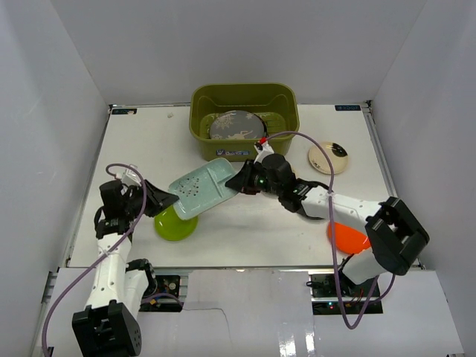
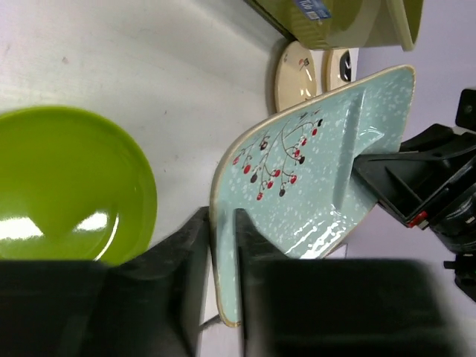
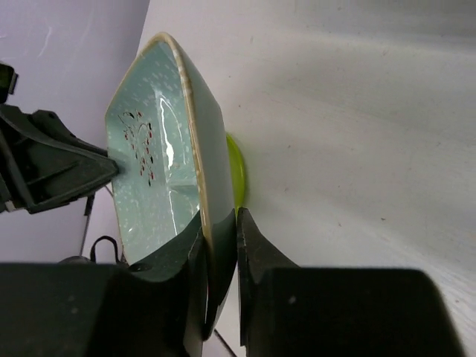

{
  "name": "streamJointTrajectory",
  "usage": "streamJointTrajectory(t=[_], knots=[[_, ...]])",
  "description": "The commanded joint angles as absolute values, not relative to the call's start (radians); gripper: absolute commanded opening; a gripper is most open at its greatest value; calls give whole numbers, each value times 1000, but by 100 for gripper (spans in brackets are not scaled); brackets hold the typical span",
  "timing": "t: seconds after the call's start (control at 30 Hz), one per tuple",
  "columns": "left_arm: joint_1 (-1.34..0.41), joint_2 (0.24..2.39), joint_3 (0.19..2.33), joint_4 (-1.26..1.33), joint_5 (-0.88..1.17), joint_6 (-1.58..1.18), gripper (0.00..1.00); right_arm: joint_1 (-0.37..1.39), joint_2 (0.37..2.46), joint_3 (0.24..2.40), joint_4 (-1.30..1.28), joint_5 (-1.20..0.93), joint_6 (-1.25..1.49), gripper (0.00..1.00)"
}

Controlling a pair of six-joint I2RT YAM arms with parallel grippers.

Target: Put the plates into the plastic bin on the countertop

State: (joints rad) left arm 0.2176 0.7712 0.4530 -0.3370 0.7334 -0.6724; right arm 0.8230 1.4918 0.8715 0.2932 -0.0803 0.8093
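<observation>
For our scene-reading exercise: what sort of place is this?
Likely a robot test cell, not a kitchen: white walls box in the tabletop; left gripper releases and right gripper holds one mint plate by a green bin.

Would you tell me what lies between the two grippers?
The pale mint rectangular plate, seen in the top view: the left gripper is letting go of its near-left end, the right gripper clamps its far-right end.

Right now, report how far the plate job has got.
Done: one grey patterned plate lies in the olive-green bin. In hand: the pale mint rectangular plate, gripped at one end by the right arm's jaws. Left: the lime green plate, the orange plate and a small cream plate sit on the countertop.
</observation>
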Motion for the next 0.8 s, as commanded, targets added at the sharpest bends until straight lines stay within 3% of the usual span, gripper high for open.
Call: streamJointTrajectory(t=[0.0,0.03,0.1,0.33,0.5,0.77], knots=[[213,768,555,-302,732,-620,38,808,1405,871,341,-14,778,8],[213,772,578,-307,717,-614,53,805,1391,879,339,-20,764,8],[213,776,601,-336,633,-598,63,775,1352,914,327,-43,755,8],[213,811,611,-408,295,-558,74,554,1362,1159,267,-162,729,8],[215,853,594,-429,164,-575,91,450,1537,1372,253,-182,729,8],[213,966,580,-498,89,-632,93,371,1880,1680,118,-184,661,8]])
